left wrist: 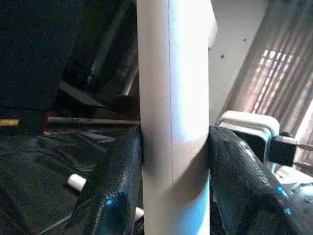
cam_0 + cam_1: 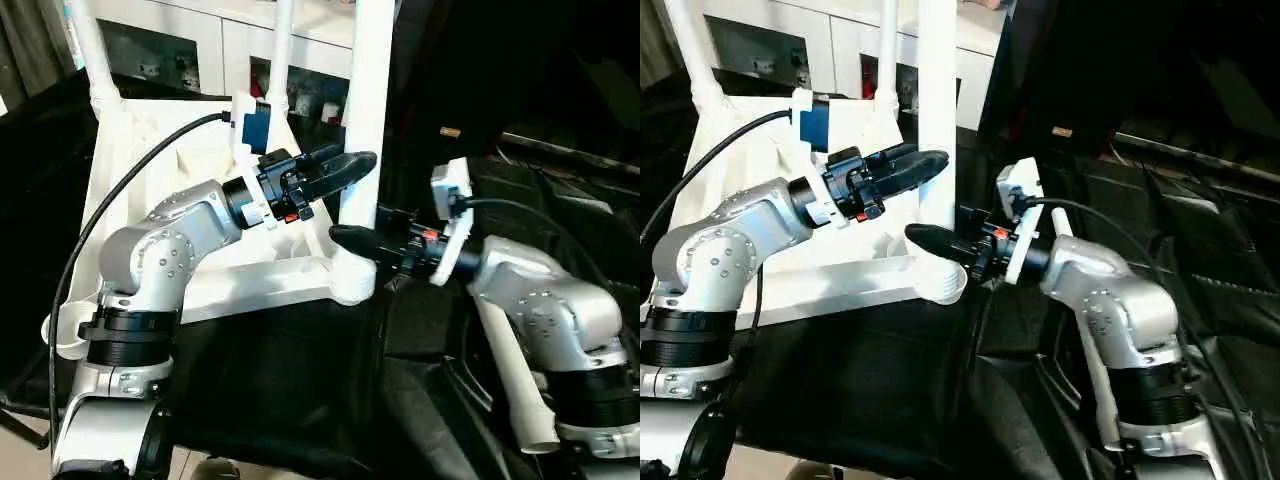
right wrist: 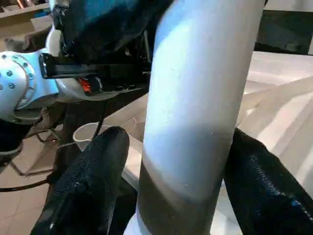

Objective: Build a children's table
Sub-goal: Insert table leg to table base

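While tabletop [image 2: 200, 180] lies on black-draped work table [image 2: 300, 400], white cabinets [image 2: 190, 45] behind.

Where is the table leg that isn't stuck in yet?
The loose leg lies on the black cloth at the robot's right, partly hidden under its right forearm, away from the upside-down tabletop.

Nothing to read here: no lettering, label, brand mark, number or sign legible on any surface
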